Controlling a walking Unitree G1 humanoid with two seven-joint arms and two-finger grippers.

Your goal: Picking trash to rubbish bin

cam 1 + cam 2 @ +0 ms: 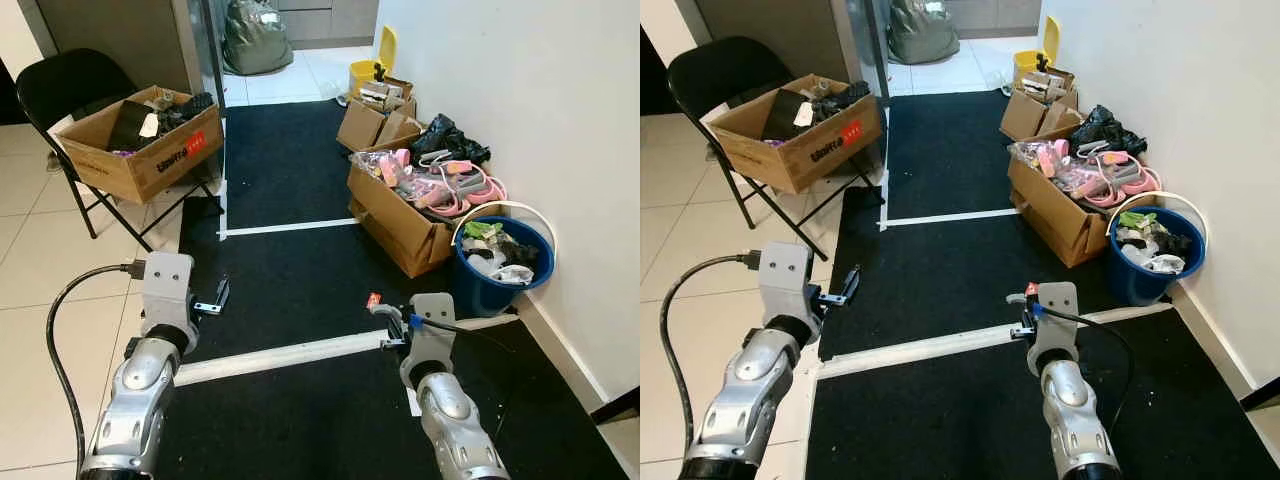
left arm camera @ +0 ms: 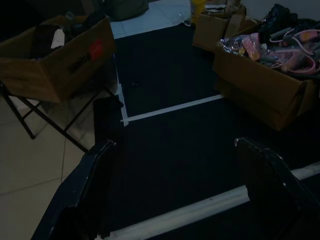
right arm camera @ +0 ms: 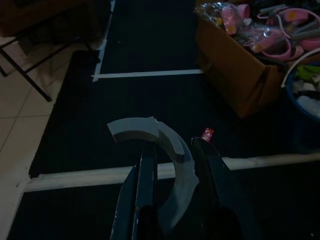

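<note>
Left eye view: right gripper (image 1: pixel 383 312) held low over black carpet (image 1: pixel 300 160), fingers hard to read here, a small red bit on the carpet beyond them; round blue plastic bucket (image 1: pixel 480 288) with white handle, already stuffed with green and white rubbish, sits just ahead and to the right of it against the white wall (image 1: pixel 520 100); open brown cardboard box (image 1: pixel 400 225) full of pink tubing stands touching the bucket on its far side; left gripper (image 1: pixel 215 297) well apart to the left, near the carpet edge, with a black folding chair (image 1: pixel 70 85) carrying a second brown cardboard box (image 1: pixel 140 165) further ahead of it; white tape strip (image 1: pixel 290 355) runs across the carpet under both wrists. Left wrist view: left gripper's two black fingers (image 2: pixel 85 185) spread wide, nothing between them, carpet and tape beyond. Right wrist view: right gripper pinching a curved grey arc-shaped piece of trash (image 3: pixel 165 160) between its black fingers (image 3: pixel 146 190), the arc sticking out past the tips; a small red bit lies on the carpet beyond the tip of one finger; bucket rim off to the side
</note>
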